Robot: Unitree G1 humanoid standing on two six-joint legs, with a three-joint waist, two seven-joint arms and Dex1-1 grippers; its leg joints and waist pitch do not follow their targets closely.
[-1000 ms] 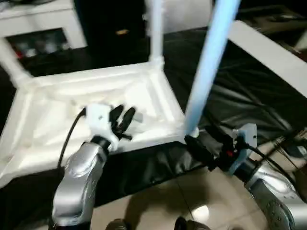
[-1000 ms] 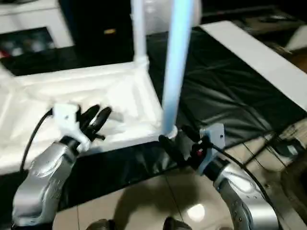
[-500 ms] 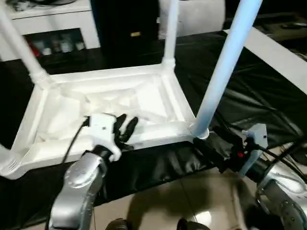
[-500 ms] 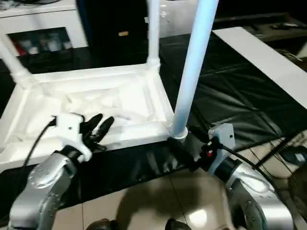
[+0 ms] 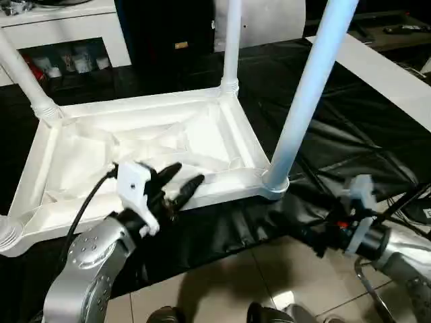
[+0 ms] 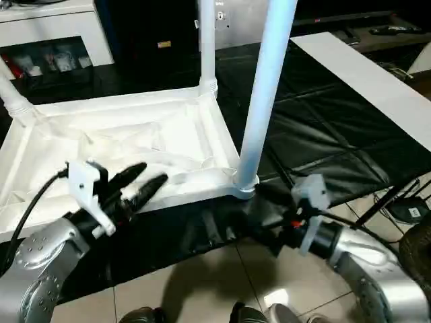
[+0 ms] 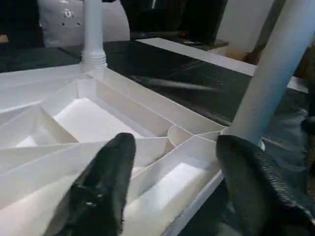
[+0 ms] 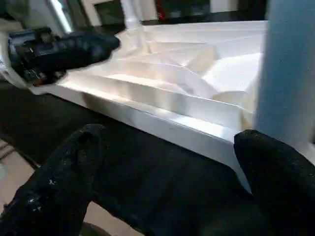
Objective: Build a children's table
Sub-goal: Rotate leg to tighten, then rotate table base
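Observation:
The children's table (image 5: pixel 87 151) lies upside down on a black mat, its ribbed underside facing up. White legs stand in its corner sockets: one at the near right (image 5: pixel 306 94), one at the far right (image 5: pixel 231 40), one at the far left (image 5: pixel 23 74). My left gripper (image 5: pixel 187 173) hovers over the near rim, open, with nothing between its fingers (image 7: pixel 98 191). My right gripper (image 6: pixel 262 215) sits low in front of the near right corner, open and empty, its fingers (image 8: pixel 74 167) spread toward the rim.
A white cabinet (image 5: pixel 60 30) with dark compartments stands at the back left. A white board (image 5: pixel 384 74) lies across the mat at the right. Cables (image 6: pixel 397 202) run over the tiled floor (image 5: pixel 222 289) near my right arm.
My left gripper's fingers have spread wider apart above the near rim. The head view has shifted. My right gripper stays open by the near right corner.

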